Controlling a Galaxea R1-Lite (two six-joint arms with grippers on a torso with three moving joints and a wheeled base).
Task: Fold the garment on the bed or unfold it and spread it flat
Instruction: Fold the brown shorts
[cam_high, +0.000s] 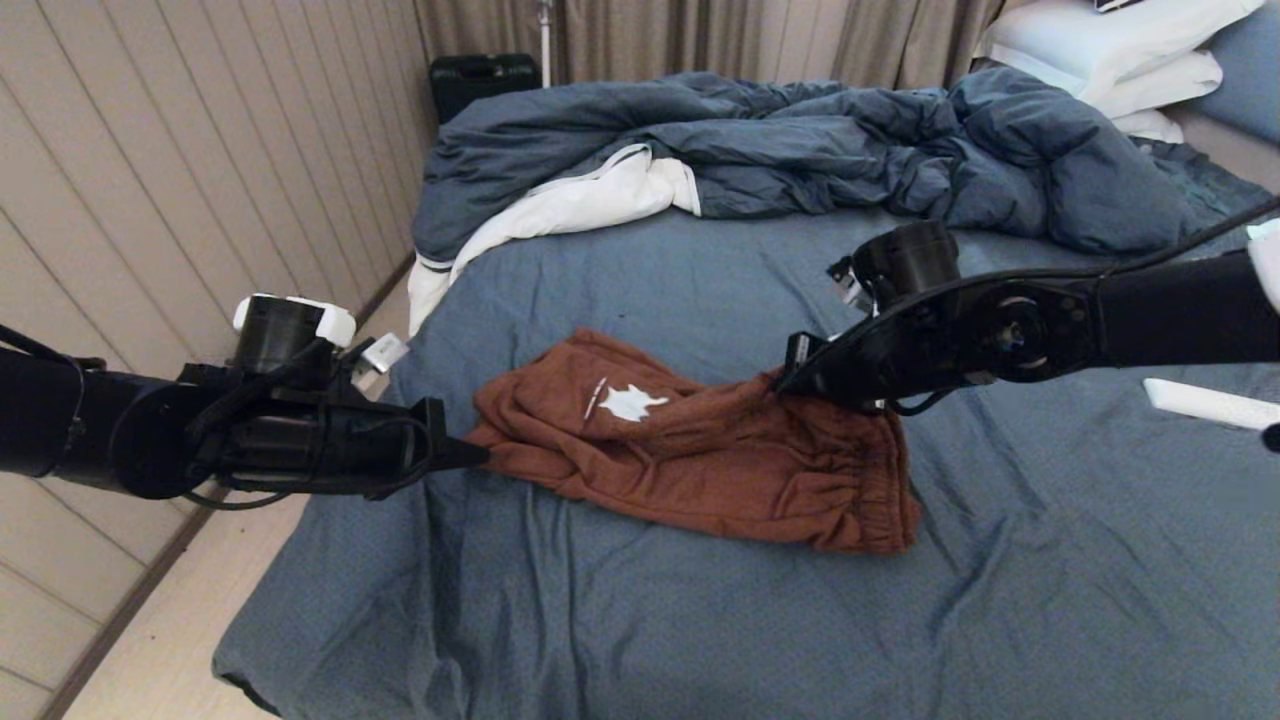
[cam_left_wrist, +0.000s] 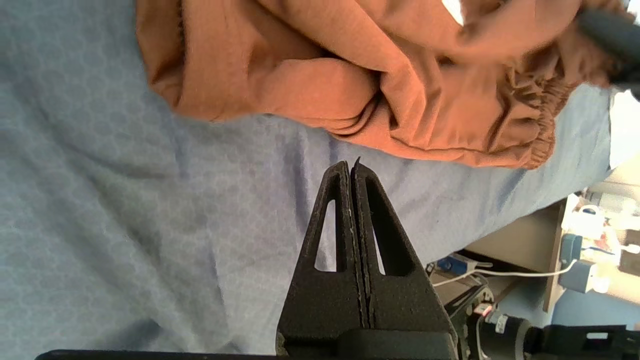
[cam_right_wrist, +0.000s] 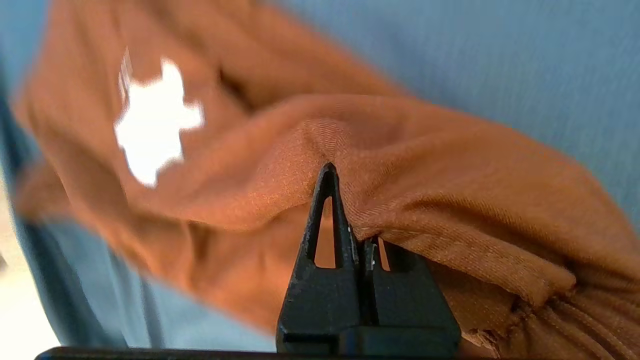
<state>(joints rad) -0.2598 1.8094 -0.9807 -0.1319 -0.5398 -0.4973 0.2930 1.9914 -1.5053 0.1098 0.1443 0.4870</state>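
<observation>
The garment (cam_high: 720, 450), rust-brown shorts, lies crumpled on the bed (cam_high: 700, 610) with its white graphic (cam_high: 630, 403) facing up and its gathered waistband (cam_high: 880, 480) at the right end. My right gripper (cam_high: 785, 385) is shut on a fold of the garment (cam_right_wrist: 450, 180) near the waistband; in the right wrist view the cloth drapes over one side of the gripper (cam_right_wrist: 340, 172). My left gripper (cam_high: 480, 455) is shut and empty at the shorts' left edge. In the left wrist view the gripper (cam_left_wrist: 351, 167) hangs over bare sheet, just short of the garment (cam_left_wrist: 350, 80).
A rumpled dark blue duvet (cam_high: 800, 150) with white lining fills the far side of the bed, and white pillows (cam_high: 1120, 50) sit at the back right. A white object (cam_high: 1210, 403) lies on the sheet at the right. The bed's left edge drops to the floor (cam_high: 180, 640) beside a panelled wall.
</observation>
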